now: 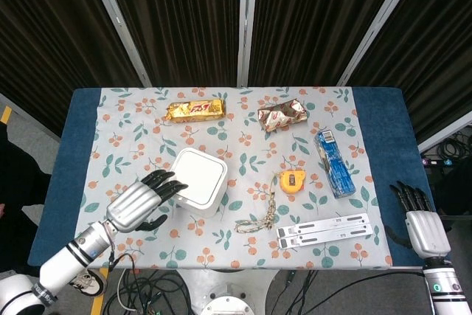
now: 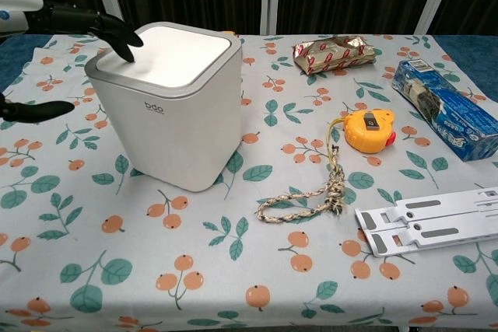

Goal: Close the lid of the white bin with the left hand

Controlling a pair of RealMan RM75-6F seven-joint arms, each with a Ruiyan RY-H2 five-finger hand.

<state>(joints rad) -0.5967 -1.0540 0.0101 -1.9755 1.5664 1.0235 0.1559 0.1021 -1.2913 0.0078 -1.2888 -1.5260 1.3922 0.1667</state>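
Fingertips [image 2: 124,43] of the left hand [image 1: 140,203] sit right on the near-left edge of the white bin's lid [image 2: 175,43], fingers stretched forward and slightly apart, holding nothing. White bin [image 1: 199,181] stands left of centre on the floral-clothed desk [image 1: 318,125], its lid lying flat and level with the rim. Over on the far side, the right hand [image 1: 420,223] hovers at the desk's blue edge, fingers straight and loosely spread, empty. Yellow tape measure [image 2: 369,130] and its braided cord [image 2: 311,200] lie just right of the bin.
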